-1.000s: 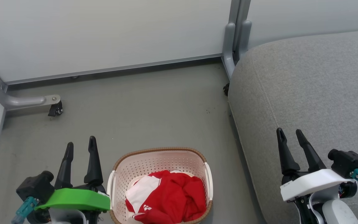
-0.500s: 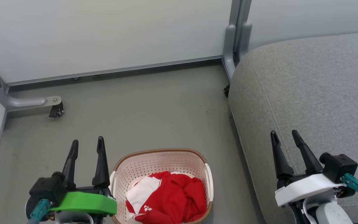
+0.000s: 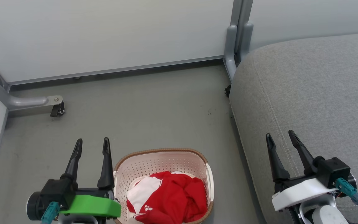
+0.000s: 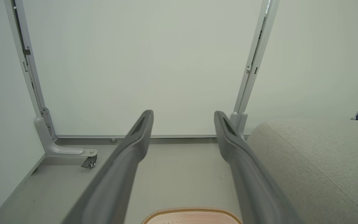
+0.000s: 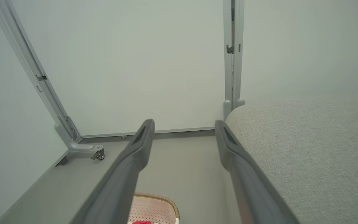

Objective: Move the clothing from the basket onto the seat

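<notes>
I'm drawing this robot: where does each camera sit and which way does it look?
Head view: on the head, looking down at basket, clothing, seat; left gripper and right gripper show, open.
Left wrist view: on the left wrist, facing the wall past its fingers.
Right wrist view: right wrist, same wall, own fingers.
Wrist views share basket rim and seat.

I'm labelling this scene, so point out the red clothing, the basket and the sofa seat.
clothing (image 3: 179,196), head view, on the crumpled red fabric.
basket (image 3: 154,165), head view, on its bare perforated back wall.
seat (image 3: 315,93), head view, on the grey cushion top.
</notes>
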